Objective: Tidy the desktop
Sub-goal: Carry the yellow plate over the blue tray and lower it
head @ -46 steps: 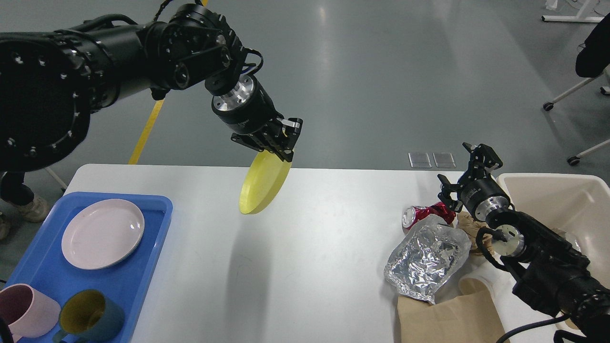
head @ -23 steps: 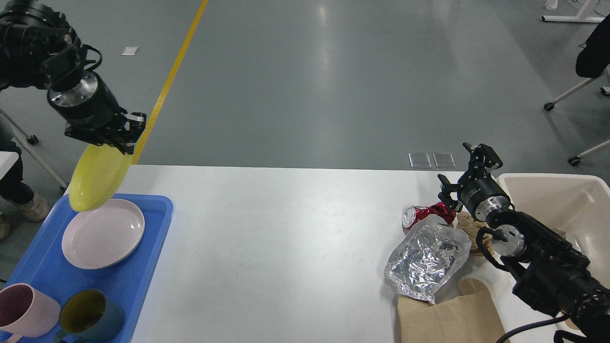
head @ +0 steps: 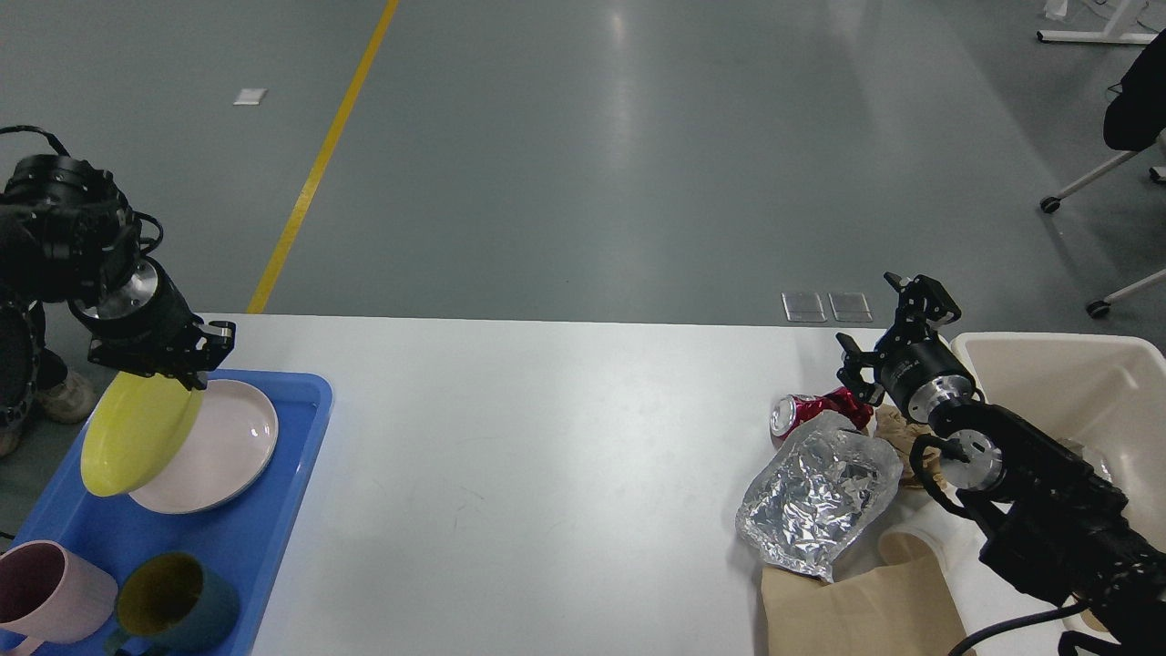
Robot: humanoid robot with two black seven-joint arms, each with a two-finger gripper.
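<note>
Desktop (head: 547,474) is filling the middle, tray (head: 305,437) sitting at nine o'clock. Left gripper (head: 187,369) is pinching a yellow plate (head: 137,437) tilted over the pink plate (head: 228,451). Right gripper (head: 888,333), at three o'clock, is hanging spread wide, gripping nothing.

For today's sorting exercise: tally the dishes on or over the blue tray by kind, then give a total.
Plates: 2, yellow plate held by the left claw, pink plate
Mugs: 2, pink mug, teal mug
Total: 4
</note>
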